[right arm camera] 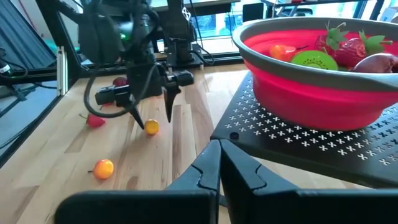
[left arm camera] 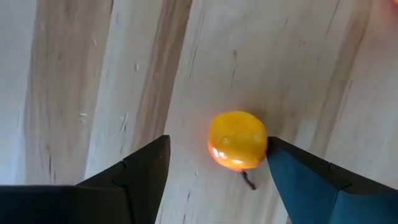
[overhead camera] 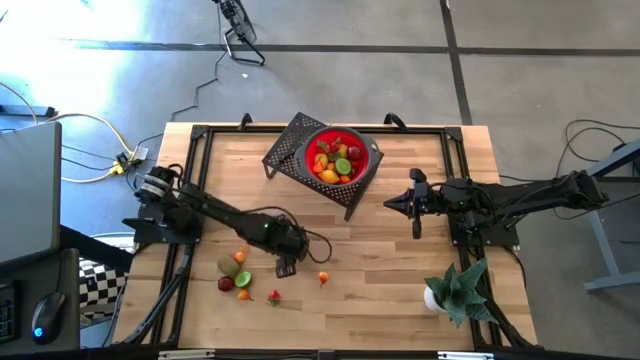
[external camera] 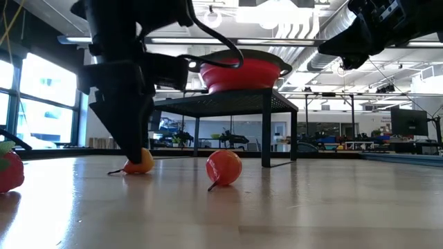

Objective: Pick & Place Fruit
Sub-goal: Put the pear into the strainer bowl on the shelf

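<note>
A small orange fruit (left arm camera: 237,140) lies on the wooden table between the two fingers of my open left gripper (left arm camera: 217,146), which points steeply down over it (right arm camera: 151,127). It sits closer to one fingertip than the other. In the low view it shows just behind the gripper's finger (external camera: 140,161). Another orange-red fruit (external camera: 223,167) lies a little to the right on the table (overhead camera: 323,278). The red bowl (overhead camera: 342,155) holds several fruits and stands on a black perforated stand (overhead camera: 290,150). My right gripper (overhead camera: 400,203) hovers shut near the bowl. My left gripper comes at the orange fruit from above with one finger on either side. One fingertip (left arm camera: 273,149) stands right at the fruit's side; whether it touches, I cannot tell. The fruit rests on the table.
Several loose fruits (overhead camera: 235,278), green, brown, red and orange, lie near the table's left front. A spiky green plant in a white pot (overhead camera: 455,290) stands at the front right. Black rails (overhead camera: 190,180) frame the table's edges.
</note>
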Action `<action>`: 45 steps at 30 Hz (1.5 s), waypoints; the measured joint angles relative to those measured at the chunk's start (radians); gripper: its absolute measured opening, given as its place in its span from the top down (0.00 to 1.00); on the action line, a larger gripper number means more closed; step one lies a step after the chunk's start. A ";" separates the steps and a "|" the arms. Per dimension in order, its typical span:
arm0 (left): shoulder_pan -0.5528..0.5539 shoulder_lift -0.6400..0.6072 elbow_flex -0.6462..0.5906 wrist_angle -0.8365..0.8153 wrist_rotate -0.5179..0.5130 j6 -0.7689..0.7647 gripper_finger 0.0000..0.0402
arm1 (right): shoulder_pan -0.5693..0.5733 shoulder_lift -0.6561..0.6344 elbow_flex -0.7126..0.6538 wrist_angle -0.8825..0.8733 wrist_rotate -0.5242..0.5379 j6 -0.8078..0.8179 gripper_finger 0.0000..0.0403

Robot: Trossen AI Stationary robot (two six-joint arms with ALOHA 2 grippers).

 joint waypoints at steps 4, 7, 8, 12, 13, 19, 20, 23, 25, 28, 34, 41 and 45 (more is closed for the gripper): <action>0.022 0.000 -0.001 0.007 0.058 0.027 0.36 | 0.000 0.000 0.000 0.000 0.000 -0.004 0.99; 0.021 0.000 -0.001 0.021 0.068 0.033 0.36 | 0.000 0.000 0.000 0.000 0.001 -0.007 0.99; 0.020 0.000 -0.001 0.026 0.068 0.035 0.36 | 0.000 0.000 0.000 0.000 0.001 -0.007 0.99; 0.020 0.000 -0.001 0.024 0.068 0.034 0.36 | 0.000 0.000 0.000 0.000 0.000 -0.008 0.99; 0.020 0.000 -0.001 0.024 0.069 0.034 0.36 | 0.000 0.000 0.000 0.000 0.001 -0.008 0.99; 0.020 0.000 -0.001 0.056 0.069 0.034 0.36 | 0.000 0.000 0.000 0.000 0.000 -0.008 0.99; 0.020 0.000 -0.001 0.059 0.070 0.034 0.36 | 0.000 0.000 0.000 0.000 0.000 -0.008 0.99; 0.020 0.000 -0.001 0.059 0.070 0.033 0.36 | 0.000 0.000 0.000 0.000 0.000 -0.008 0.99; 0.020 0.000 -0.001 0.059 0.070 0.033 0.36 | 0.000 0.000 0.000 0.000 0.000 -0.008 0.99; 0.020 0.000 -0.001 0.059 0.070 0.033 0.36 | 0.000 0.000 0.000 -0.001 0.000 -0.008 0.99; 0.020 0.000 -0.001 0.058 0.073 0.033 0.36 | 0.000 0.000 0.000 -0.001 0.000 -0.008 0.99; 0.020 0.000 -0.001 0.059 0.087 0.032 0.36 | 0.000 0.000 0.000 -0.001 0.000 -0.008 0.99; 0.020 0.000 -0.001 0.059 0.088 0.033 0.36 | 0.000 0.000 0.000 -0.001 0.000 -0.008 0.99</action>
